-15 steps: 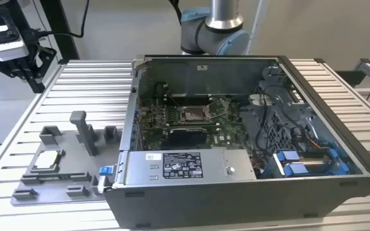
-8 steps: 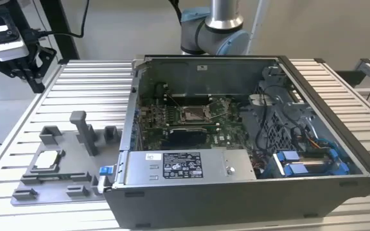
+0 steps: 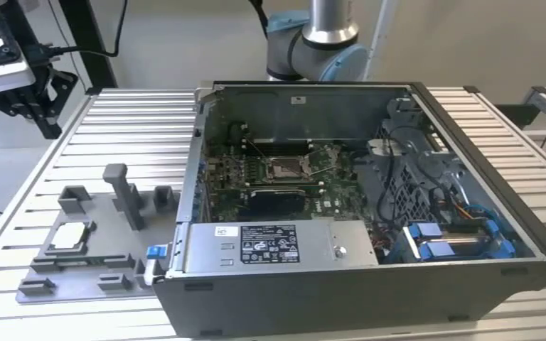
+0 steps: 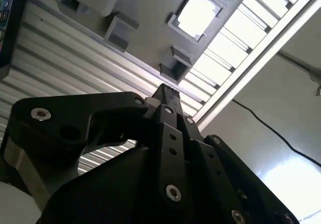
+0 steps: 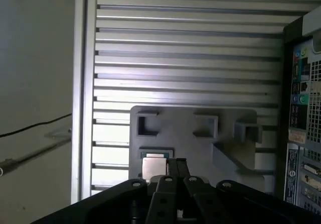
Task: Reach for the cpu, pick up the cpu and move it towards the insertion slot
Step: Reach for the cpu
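Just one cpu (image 3: 71, 236) (in its fixture (image 3: 107, 257)), one insertion slot (image 3: 283, 168).

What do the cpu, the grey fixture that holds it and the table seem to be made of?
The cpu: a metal top, it seems, pale and silvery, glaring bright in the second wrist view. The grey fixture: probably plastic, matte, uniform grey, with blocky moulded shapes. The table: likely aluminium, with pale ribbed profiles that catch light in stripes.

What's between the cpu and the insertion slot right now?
The cpu sits in the grey fixture; the insertion slot is inside the computer case. Between them, in the exterior view: the fixture's upright post and the case's side wall.
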